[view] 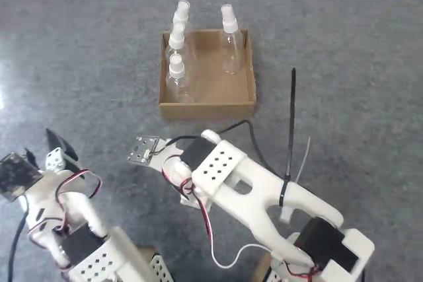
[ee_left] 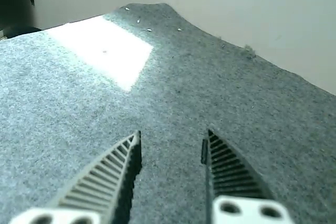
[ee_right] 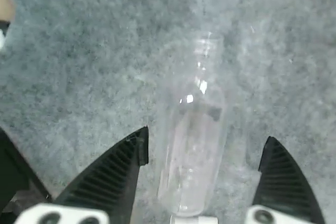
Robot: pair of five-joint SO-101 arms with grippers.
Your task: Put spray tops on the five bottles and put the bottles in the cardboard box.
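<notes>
A clear bottle without a spray top lies on the grey mat. My right gripper hangs over it, open, one finger on each side and neither touching it. In the high view the right arm stretches across the mat in front of the cardboard box and covers that bottle. Inside the box stand several clear bottles with white spray tops: a group along its left wall and one at the right. My left gripper is open over bare mat at the table's near left.
A black upright strip and a thin pale strip stick up from the right arm. The grey mat spreads wide around the box. A bright patch of light lies on the mat ahead of the left gripper.
</notes>
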